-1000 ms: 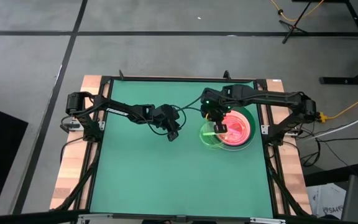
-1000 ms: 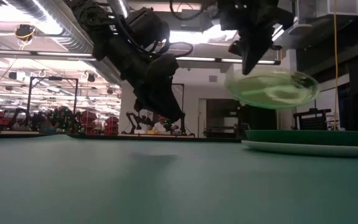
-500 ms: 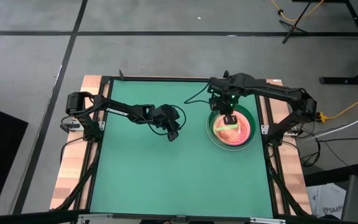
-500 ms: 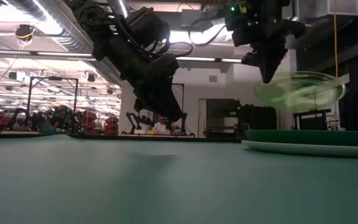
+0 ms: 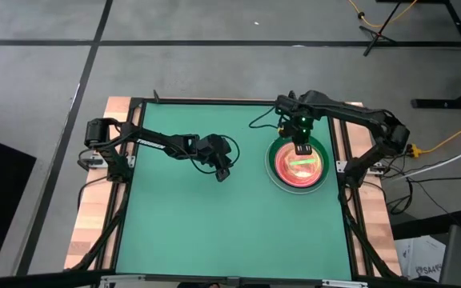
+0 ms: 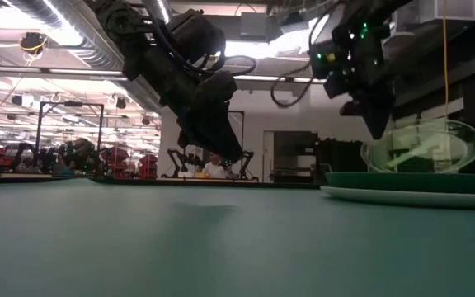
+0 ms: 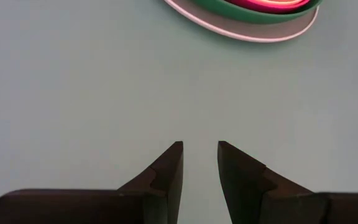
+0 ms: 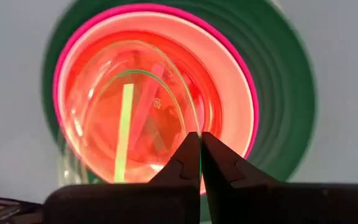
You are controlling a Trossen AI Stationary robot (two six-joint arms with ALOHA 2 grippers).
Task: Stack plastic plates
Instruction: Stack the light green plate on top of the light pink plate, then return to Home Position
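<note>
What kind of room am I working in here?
Probably a robotics lab or workshop: a green-topped table in a dark frame on a concrete floor, ceiling ducting overhead, and other equipment stands behind in the low view.

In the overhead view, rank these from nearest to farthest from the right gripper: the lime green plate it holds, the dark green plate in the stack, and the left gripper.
1. The lime green plate, pinched at its rim by the right gripper, over the stack.
2. The dark green plate, the stack's green ring just below.
3. The left gripper, open, well off toward the table's middle.
</note>
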